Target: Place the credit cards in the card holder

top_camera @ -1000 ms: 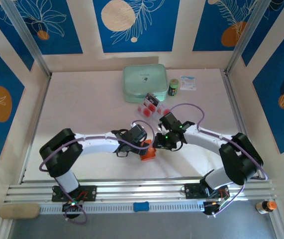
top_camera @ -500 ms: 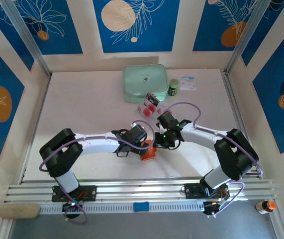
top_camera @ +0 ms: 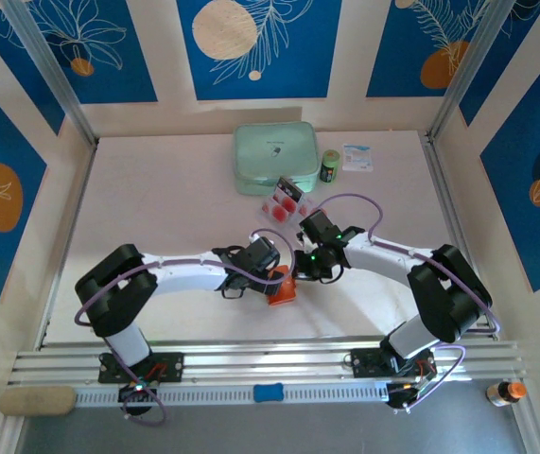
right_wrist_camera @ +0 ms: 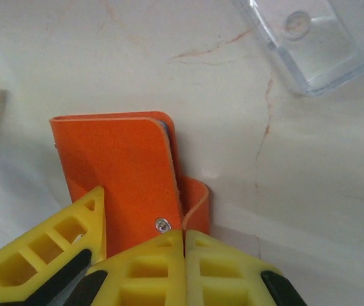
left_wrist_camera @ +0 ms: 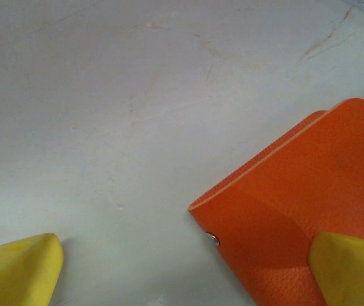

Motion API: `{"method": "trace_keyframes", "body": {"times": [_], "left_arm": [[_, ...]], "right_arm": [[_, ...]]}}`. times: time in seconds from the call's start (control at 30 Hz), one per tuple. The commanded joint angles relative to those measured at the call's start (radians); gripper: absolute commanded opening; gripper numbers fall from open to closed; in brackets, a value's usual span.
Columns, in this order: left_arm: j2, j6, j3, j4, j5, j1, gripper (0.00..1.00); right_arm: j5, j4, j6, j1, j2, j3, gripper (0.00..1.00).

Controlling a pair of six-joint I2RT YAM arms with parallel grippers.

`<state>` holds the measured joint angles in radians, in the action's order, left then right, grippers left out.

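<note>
The orange card holder lies on the table between the two arms. My right gripper is shut, its yellow fingers pinching the holder's small curled snap tab beside the metal snap. The holder's flap is curled up. My left gripper is open and straddles the holder's edge: one fingertip rests on the orange leather, the other is over bare table. The credit cards, pale with red circles, sit in a clear tray behind the grippers.
A mint-green case stands at the back, with a small green can and a white packet to its right. A corner of the clear tray lies close beyond the holder. Walls enclose the table on three sides.
My right gripper has shifted slightly left toward the holder and closed on its snap tab. The left arm and the holder have stayed put.
</note>
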<state>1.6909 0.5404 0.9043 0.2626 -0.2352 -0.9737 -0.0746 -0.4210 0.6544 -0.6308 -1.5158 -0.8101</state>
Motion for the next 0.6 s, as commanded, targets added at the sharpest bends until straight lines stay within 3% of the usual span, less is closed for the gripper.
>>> {"method": "trace_keyframes", "body": {"times": [0.0, 0.57], "left_arm": [[0.041, -0.033, -0.044, 0.089, -0.025, -0.01, 1.0], [0.037, -0.03, -0.047, 0.082, -0.027, -0.011, 1.0]], "right_arm": [[-0.057, 0.036, 0.01, -0.011, -0.004, -0.021, 0.0], [-0.062, 0.091, 0.044, -0.052, -0.104, 0.009, 0.0]]}}
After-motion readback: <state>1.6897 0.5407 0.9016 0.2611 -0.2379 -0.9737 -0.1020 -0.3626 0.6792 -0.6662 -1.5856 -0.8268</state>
